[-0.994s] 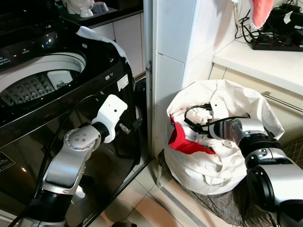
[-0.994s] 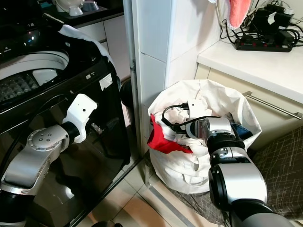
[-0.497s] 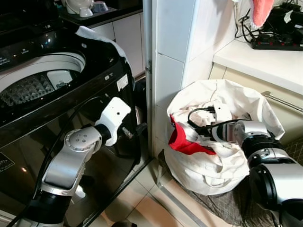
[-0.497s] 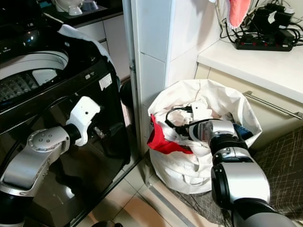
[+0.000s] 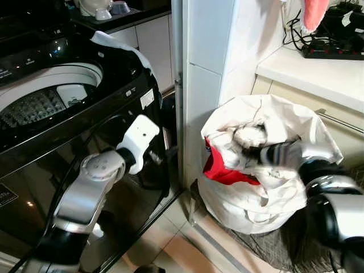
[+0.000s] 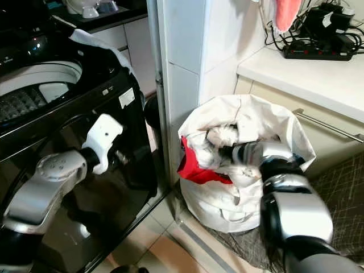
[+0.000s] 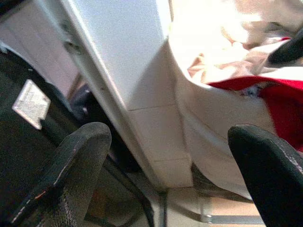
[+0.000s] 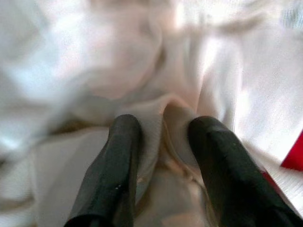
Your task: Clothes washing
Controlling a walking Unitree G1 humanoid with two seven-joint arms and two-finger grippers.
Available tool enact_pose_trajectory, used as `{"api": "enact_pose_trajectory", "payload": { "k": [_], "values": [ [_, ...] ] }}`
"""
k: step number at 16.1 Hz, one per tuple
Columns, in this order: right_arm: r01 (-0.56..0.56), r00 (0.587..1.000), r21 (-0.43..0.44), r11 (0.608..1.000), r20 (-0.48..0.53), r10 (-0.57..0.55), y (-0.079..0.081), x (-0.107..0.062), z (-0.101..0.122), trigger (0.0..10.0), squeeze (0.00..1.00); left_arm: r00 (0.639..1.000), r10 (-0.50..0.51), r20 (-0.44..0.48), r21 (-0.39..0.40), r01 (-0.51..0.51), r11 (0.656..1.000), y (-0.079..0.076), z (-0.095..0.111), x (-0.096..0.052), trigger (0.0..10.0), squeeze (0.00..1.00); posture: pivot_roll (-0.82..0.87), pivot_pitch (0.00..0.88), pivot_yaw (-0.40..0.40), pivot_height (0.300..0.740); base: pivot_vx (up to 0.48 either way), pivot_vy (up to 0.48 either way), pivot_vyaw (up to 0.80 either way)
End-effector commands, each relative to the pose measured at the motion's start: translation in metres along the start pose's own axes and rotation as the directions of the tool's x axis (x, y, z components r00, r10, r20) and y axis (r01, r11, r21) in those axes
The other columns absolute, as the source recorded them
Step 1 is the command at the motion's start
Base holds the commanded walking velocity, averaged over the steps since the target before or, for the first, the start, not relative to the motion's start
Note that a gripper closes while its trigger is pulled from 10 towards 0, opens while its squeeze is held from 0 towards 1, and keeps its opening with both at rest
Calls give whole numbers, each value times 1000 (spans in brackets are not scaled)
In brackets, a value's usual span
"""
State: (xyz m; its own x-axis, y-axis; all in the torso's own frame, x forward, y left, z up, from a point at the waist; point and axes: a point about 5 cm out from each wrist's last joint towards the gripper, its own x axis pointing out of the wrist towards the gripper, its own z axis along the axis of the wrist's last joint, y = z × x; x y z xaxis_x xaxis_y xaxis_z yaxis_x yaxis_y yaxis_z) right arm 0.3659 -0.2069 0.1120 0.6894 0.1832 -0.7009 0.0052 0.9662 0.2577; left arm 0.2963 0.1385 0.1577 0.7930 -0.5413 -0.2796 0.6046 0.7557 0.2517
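Right gripper [image 8: 163, 137]: seen buried in the white laundry bag [image 6: 227, 202]; in the right wrist view the two black fingers [image 8: 116, 165] are closed on a raised fold of the pale garment [image 8: 163, 116], cloth pinched between them. Arm blurred in the head views.
Left gripper [image 7: 170, 161]: held between the washing machine [image 5: 68, 108] and the white pillar [image 5: 207, 79]; fingers wide apart, nothing held.
Task thing: clothes sit in the bag on the floor, against the pillar and beside the machine; a red garment [image 5: 224, 173] hangs at the bag's near rim.
Step judged: a pale piece being taken out for transfer to the open drum [image 5: 34, 105].
Risk 1: only a thin ridge of fabric is gripped, so it could slip out on the lift.
Risk 2: clothes are tangled; the red piece or neighbours could be dragged up and dropped on the tiled floor [image 5: 165, 250].
Risk 3: the soft bag could be pulled over, since its walls are limp and slumped.
Materials: bag is crumpled white cloth, rounded and saggy; pale garment looks soft, matte, wrinkled; machine body is glossy black, drum is perforated metal; pillar is smooth and flat-sided.
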Motion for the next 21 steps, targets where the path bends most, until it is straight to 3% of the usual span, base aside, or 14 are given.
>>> {"api": "enact_pose_trajectory", "payload": {
  "k": [1, 4, 6, 7, 8, 9, 10, 11, 15, 19, 21],
  "values": [
    [-57, 995, 16, 998, 86, 56, 8, -13, 28, 0, 0, 999, 34, 24, 11, -34, 999, 6, 6, 0, 10000, 0, -22, 0, 58, 740, 0, 0, 0],
    [-103, 984, 29, 994, 147, 98, 2, -36, 48, 0, 0, 997, 51, 53, -12, -51, 999, 5, 10, 1, 10000, 0, -23, 0, 68, 740, 0, 0, 0],
    [-163, 967, 27, 986, 204, 154, 7, -54, 62, 0, 0, 994, 73, 84, -30, -70, 997, 10, 16, 2, 10000, 0, -29, 0, 74, 740, 0, 0, 0],
    [-161, 962, -29, 987, 220, 163, 10, -66, 67, 0, 0, 991, 81, 106, -47, -76, 996, 13, 21, 4, 10000, 0, -31, 0, 75, 740, 0, 0, 0],
    [-114, 971, -73, 991, 203, 126, 7, -65, 63, 0, 0, 991, 80, 107, -47, -75, 996, 13, 22, 5, 10000, 0, -40, 0, 77, 740, 0, 0, 0],
    [-31, 982, -153, 988, 179, 59, -2, -56, 49, 10000, 0, 993, 65, 96, -30, -63, 998, 11, 20, 6, 10000, 0, -44, 0, 79, 740, 0, 0, 0],
    [-22, 984, -149, 989, 171, 48, -5, -53, 45, 10000, 0, 994, 60, 89, -25, -58, 998, 10, 18, 7, 10000, 0, -47, 0, 85, 740, 0, 0, 0],
    [-33, 986, -108, 994, 156, 50, -7, -48, 40, 10000, 1000, 996, 48, 81, -17, -47, 999, 8, 17, 8, 10000, 0, -49, 0, 87, 740, 0, 0, 0],
    [-34, 991, -89, 995, 126, 45, -5, -40, 38, 10000, 1000, 996, 39, 76, -12, -38, 999, 6, 18, 10, 10000, 0, -41, 0, 83, 740, 0, 0, 0],
    [-29, 999, -164, 986, 26, 34, -2, -28, 32, 10000, 1000, 997, 53, 60, 1, -53, 999, 6, 13, 7, 10000, 0, -19, 0, 59, 740, 0, 0, 0],
    [-4, 1000, -201, 980, 27, 10, -2, -26, 35, 10000, 1000, 997, 47, 59, 2, -47, 999, 6, 14, 5, 10000, 0, -9, 0, 56, 740, 0, 0, 0]
  ]
}}
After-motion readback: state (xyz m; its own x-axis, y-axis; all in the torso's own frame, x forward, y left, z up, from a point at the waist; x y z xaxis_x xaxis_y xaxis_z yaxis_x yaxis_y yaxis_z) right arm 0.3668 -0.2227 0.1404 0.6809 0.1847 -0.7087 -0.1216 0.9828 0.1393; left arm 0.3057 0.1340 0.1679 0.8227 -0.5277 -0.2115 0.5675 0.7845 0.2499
